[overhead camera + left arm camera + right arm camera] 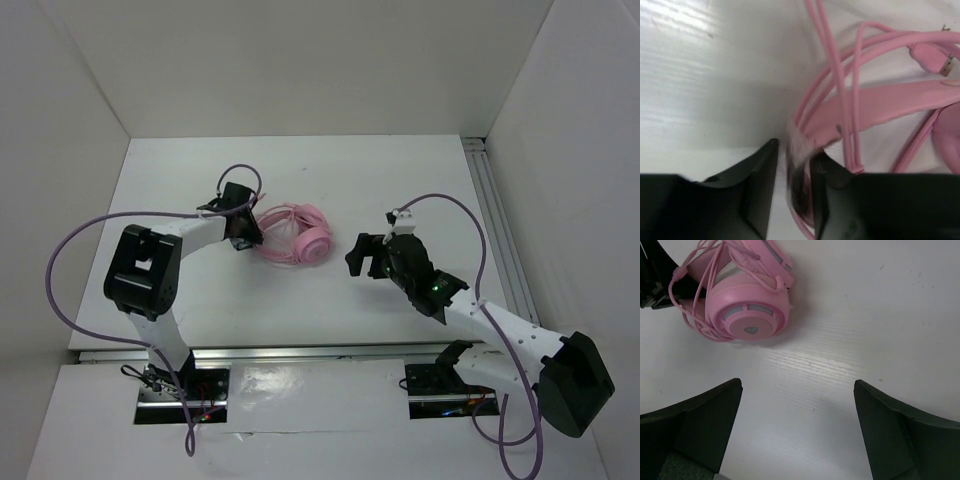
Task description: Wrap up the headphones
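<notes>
Headphones [303, 240] lie on table [190, 170] left of centre, bundle running L–R between arms, right by L gripper [795, 150]. L gripper jaws narrowly parted round the cord [839, 85], not clamped. R gripper [797, 384] gapes wide, empty, earcup [750, 315] apart ahead-left of it.

The left end effector [794, 155], jaws slightly apart, straddles a blurred strand of the pink headphones [880, 107].
</notes>
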Robot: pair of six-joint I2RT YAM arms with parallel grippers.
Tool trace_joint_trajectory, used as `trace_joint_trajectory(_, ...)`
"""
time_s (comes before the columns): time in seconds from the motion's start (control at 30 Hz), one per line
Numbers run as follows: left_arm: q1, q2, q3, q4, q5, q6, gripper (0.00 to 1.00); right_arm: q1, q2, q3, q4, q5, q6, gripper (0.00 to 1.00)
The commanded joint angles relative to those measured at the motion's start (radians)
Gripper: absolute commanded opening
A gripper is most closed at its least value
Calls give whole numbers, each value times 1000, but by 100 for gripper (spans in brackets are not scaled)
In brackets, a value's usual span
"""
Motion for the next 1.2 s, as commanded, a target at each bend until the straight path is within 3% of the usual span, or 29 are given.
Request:
trace_joint_trajectory(0.0, -8, -31, -79, -92, -63, -42, 47, 17, -21, -5, 57, 6, -14, 100)
trace_joint_trajectory(0.1, -19, -88, -117, -139, -86, -51, 77, 18, -31, 23, 14, 6, -4, 100)
trace_joint_trajectory(0.23, -28, -123, -151, -178, -73, -51, 94, 50, -63, 63, -17, 19, 7, 100)
trace_joint_trajectory(0.57, -80, -221, -254, -236, -96, -94, 97, 134, -93, 143, -165, 57, 16, 100)
trace_joint_trajectory(0.7, -81, -303, -254, -245, -106, -94, 100, 143, -103, 152, -179, 28, 16, 100)
trace_joint_trajectory(0.93, -71, -324, -119, -388, -141, -123, 100, 143, -121, 173, -178, -44, 16, 100)
trace_joint_trajectory(1.17, -51, -411, -182, -420, -141, -191, 100, 153, -121, 216, -210, -95, 6, 100)
